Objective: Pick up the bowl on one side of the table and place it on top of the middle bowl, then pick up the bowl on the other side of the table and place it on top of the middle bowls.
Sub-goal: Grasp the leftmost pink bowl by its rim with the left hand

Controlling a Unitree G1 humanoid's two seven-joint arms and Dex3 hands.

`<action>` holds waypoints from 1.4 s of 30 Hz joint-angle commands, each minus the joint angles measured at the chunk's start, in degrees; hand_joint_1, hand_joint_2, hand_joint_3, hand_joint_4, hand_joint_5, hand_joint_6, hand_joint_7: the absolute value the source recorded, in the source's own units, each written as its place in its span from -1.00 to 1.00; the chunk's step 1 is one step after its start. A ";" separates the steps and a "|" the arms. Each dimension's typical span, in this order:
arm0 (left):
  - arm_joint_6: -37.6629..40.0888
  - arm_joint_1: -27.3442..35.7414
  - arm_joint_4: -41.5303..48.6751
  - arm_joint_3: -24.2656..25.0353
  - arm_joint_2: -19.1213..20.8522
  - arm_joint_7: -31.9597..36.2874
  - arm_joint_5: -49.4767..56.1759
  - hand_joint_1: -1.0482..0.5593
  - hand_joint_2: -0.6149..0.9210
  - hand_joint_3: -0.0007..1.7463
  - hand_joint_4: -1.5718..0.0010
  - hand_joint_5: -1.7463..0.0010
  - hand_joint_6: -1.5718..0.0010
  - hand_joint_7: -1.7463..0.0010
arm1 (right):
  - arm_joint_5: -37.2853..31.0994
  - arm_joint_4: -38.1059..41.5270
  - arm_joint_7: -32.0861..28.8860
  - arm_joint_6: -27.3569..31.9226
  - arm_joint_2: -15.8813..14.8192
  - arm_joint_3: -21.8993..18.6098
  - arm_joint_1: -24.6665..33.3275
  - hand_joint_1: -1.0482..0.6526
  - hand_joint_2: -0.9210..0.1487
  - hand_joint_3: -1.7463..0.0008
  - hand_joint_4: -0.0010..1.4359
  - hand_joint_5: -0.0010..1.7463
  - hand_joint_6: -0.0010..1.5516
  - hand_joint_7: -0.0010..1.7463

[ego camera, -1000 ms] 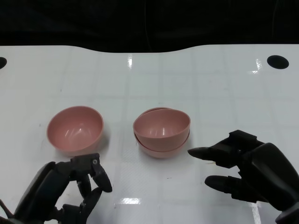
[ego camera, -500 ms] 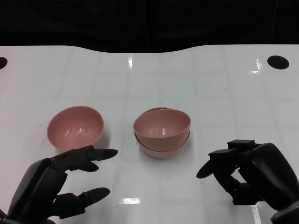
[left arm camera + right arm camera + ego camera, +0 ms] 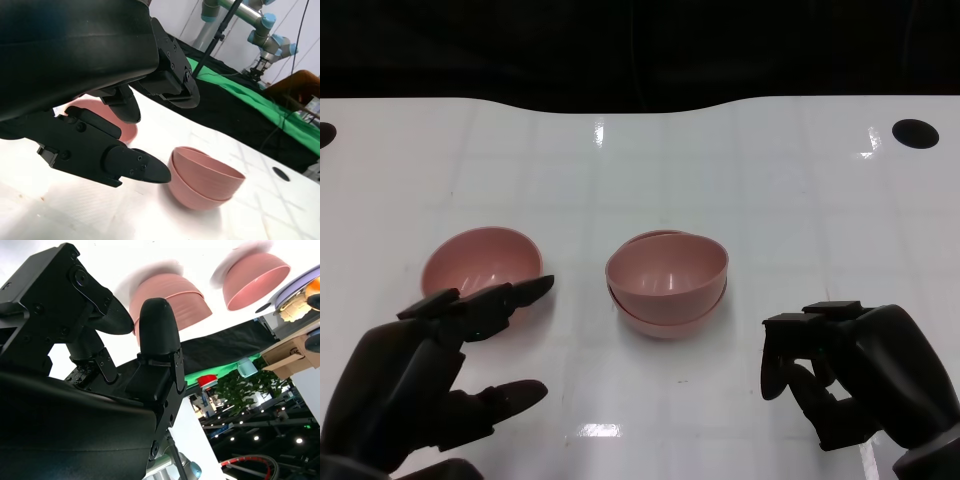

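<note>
Our left hand (image 3: 415,385), fingers spread wide and holding nothing, reaches toward the round pink plastic bowl (image 3: 480,270) at left centre. We should straddle its near rim squarely before closing, then lift clear of the 2 stacked pink bowls (image 3: 667,282) mid-frame. Our right hand (image 3: 860,375), lower right, sits curled and empty.

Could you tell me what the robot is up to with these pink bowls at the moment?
It is stacking bowls. One bowl already sits in the middle bowl. The left hand, fingers spread and empty, is reaching toward the single bowl on its side. The right hand hangs near the stack with fingers curled, holding nothing.
</note>
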 commanded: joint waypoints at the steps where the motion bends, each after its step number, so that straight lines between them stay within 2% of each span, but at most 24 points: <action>1: 1.58 -1.13 -0.85 0.41 0.95 2.47 5.30 -0.32 1.00 -0.89 0.55 0.20 0.36 0.99 | 0.82 -0.89 0.47 0.96 -0.02 -0.75 0.19 0.18 0.41 -0.80 0.36 1.00 0.10 0.79; 7: 5.25 -3.84 -0.67 -1.36 1.02 4.65 16.35 -0.37 1.00 -0.95 0.55 0.22 0.36 0.99 | 1.03 -1.17 0.55 0.81 -0.16 -0.91 0.25 0.18 0.42 -0.80 0.39 1.00 0.09 0.80; 12: 12.32 -6.54 -1.16 -3.73 0.84 0.30 22.67 -0.42 1.00 -0.97 0.66 0.28 0.46 1.00 | 1.30 -1.20 0.88 0.71 -0.39 -0.99 0.27 0.18 0.44 -0.80 0.38 1.00 0.09 0.79; 16: 14.95 -7.38 -1.40 -4.97 1.20 -1.31 24.48 -0.43 1.00 -0.99 0.70 0.30 0.50 1.00 | 1.70 -1.62 1.55 1.07 -0.38 -0.99 0.49 0.18 0.43 -0.81 0.37 1.00 0.08 0.79; 20: 19.12 -10.81 0.68 -7.66 1.74 -5.54 29.25 -0.44 0.98 -1.00 0.73 0.32 0.53 1.00 | 1.68 -2.75 2.30 1.67 -0.15 -0.80 1.21 0.18 0.43 -0.81 0.36 1.00 0.08 0.79; 23: 21.56 -13.75 3.60 -9.59 1.98 -9.24 30.53 -0.43 0.99 -0.99 0.66 0.36 0.52 0.99 | 1.07 -3.48 2.12 1.76 -0.10 -0.68 1.80 0.18 0.43 -0.80 0.36 1.00 0.09 0.79; 25: 23.01 -15.13 5.11 -10.66 1.90 -10.72 31.00 -0.42 1.00 -1.00 0.52 0.50 0.48 0.99 | 0.81 -3.99 2.04 1.76 -0.17 -0.65 2.23 0.17 0.42 -0.80 0.36 1.00 0.09 0.79; 30: 25.69 -18.53 9.74 -13.10 1.97 -12.01 31.82 -0.42 0.99 -1.00 0.33 0.72 0.43 0.99 | 0.97 -5.60 2.46 1.99 -0.08 -0.63 3.34 0.18 0.40 -0.78 0.35 1.00 0.10 0.76; 36: 28.65 -22.86 16.81 -16.77 2.70 -12.42 34.32 -0.40 1.00 -0.95 0.27 0.76 0.43 1.00 | 1.08 -6.04 2.63 2.25 0.02 -0.46 3.67 0.19 0.39 -0.77 0.34 1.00 0.12 0.72; 42: 31.16 -26.16 22.09 -19.21 2.94 -12.13 35.10 -0.38 1.00 -0.88 0.30 0.81 0.44 0.99 | 0.63 -5.87 2.42 2.45 0.39 -0.12 3.42 0.17 0.41 -0.78 0.36 1.00 0.14 0.72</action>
